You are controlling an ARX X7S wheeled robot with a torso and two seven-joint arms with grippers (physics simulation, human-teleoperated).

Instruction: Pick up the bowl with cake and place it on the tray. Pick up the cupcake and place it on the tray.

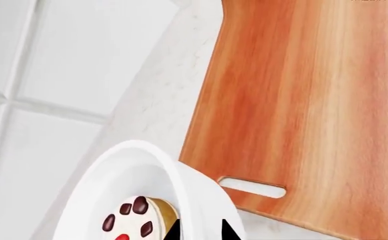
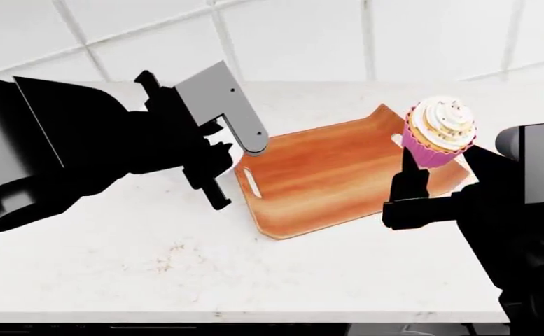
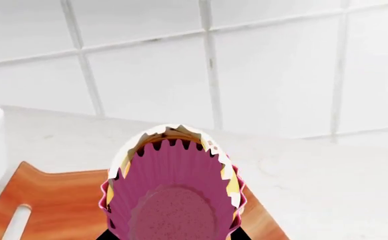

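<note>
Carrying both loads in toward the tray (image 2: 332,175): left gripper (image 1: 200,232) pinching the bowl's (image 1: 137,177) rim beside it, right gripper (image 2: 419,183) clamping the cupcake (image 2: 439,131) above it, keeping each level while lowering.

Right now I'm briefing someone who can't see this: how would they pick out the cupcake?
Find the orange-brown wooden tray on the white counter. Above its far right end, the right tool holds the cupcake aloft. Its pink pleated wrapper and swirled white frosting with sprinkles set it apart.
</note>
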